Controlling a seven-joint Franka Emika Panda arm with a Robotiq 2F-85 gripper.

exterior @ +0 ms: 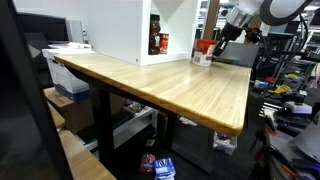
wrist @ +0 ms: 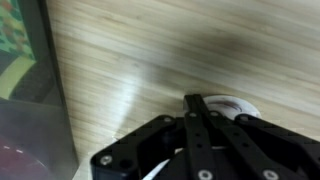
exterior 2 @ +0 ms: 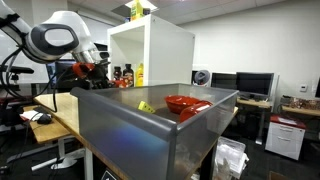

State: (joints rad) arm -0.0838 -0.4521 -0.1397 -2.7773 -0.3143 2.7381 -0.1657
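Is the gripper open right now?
No: in the wrist view the gripper is closed, its tips meeting with no gap between them above the wooden table.

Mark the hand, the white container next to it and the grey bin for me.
hand (wrist: 193, 102): wrist view, where its shut fingertips meet.
white container (exterior: 203, 58): in an exterior view, its side wall.
grey bin (exterior 2: 140, 135): in an exterior view, its near wall.

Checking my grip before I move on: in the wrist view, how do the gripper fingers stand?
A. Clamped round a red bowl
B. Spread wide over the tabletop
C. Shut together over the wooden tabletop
C: the gripper has its fingers meeting tip to tip above the wooden tabletop, with a white round object lying just beyond them.
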